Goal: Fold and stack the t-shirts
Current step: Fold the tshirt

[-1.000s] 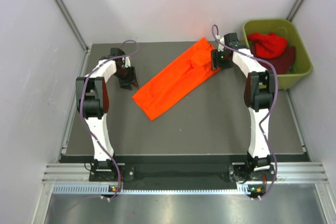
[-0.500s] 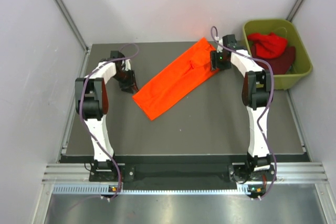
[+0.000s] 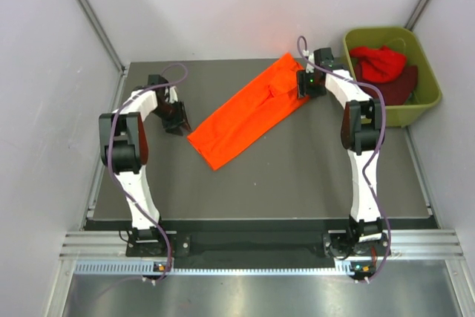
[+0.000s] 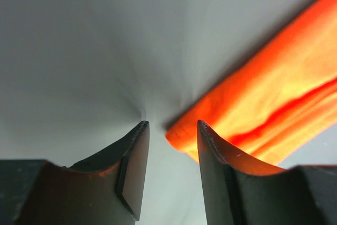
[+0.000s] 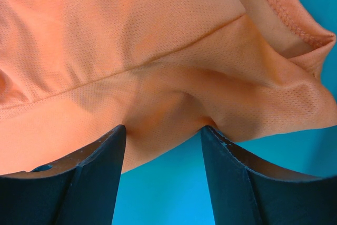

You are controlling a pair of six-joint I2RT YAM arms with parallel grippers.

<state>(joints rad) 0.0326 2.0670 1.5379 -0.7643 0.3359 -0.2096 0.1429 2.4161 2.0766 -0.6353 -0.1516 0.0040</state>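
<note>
The bright orange t-shirt (image 3: pixel 249 113) lies folded into a long strip, running diagonally across the dark table. My left gripper (image 3: pixel 178 120) is open just left of the strip's near-left end. In the left wrist view the shirt's corner (image 4: pixel 181 135) sits just ahead of the open gripper (image 4: pixel 171 125), near its right finger. My right gripper (image 3: pixel 306 88) is at the strip's far-right end. In the right wrist view it (image 5: pixel 163 129) is open, its tips resting on the orange cloth (image 5: pixel 158 67) at the hem, with cloth between them. A red t-shirt (image 3: pixel 378 61) and a maroon one (image 3: pixel 407 87) lie in the tub.
The olive-green plastic tub (image 3: pixel 429 79) stands at the table's far-right corner, just right of my right arm. Grey walls close in the table on the left, back and right. Bare table (image 3: pixel 297 168) lies in front of the shirt.
My left gripper has shifted a little left and nearer, staying by the shirt's near-left end. My right gripper has barely moved. The shirt lies as before.
</note>
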